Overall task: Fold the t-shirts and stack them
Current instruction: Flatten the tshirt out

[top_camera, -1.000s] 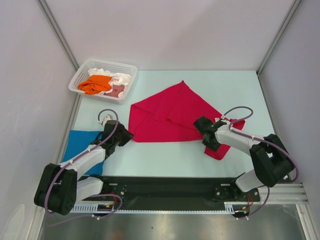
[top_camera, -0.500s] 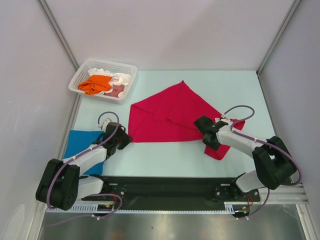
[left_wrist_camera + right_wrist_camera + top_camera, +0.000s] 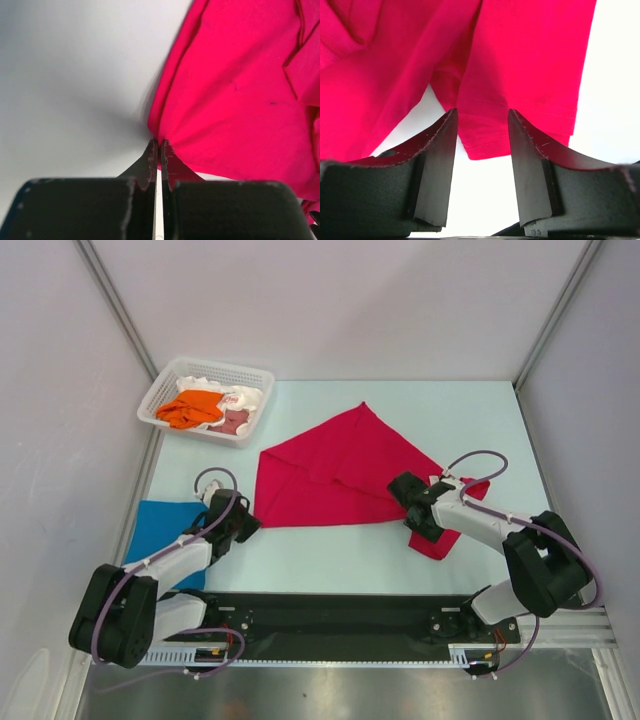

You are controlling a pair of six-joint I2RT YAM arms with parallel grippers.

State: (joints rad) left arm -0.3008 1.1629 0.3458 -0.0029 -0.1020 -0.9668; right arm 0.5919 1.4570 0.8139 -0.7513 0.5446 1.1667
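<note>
A large crimson-red t-shirt lies spread in the table's middle, partly folded. My left gripper is shut on its near left corner; in the left wrist view the jaws pinch the red cloth at the tips. My right gripper is open at the shirt's near right part; in the right wrist view a red hem lies between the spread fingers. A bright blue t-shirt lies flat at the near left, under my left arm.
A white lattice basket at the far left holds orange, dusty-pink and white shirts. Walls enclose the table on three sides. A black rail runs along the near edge.
My left gripper has pulled the red shirt's near left corner a little toward the left and near. The right gripper has barely moved.
</note>
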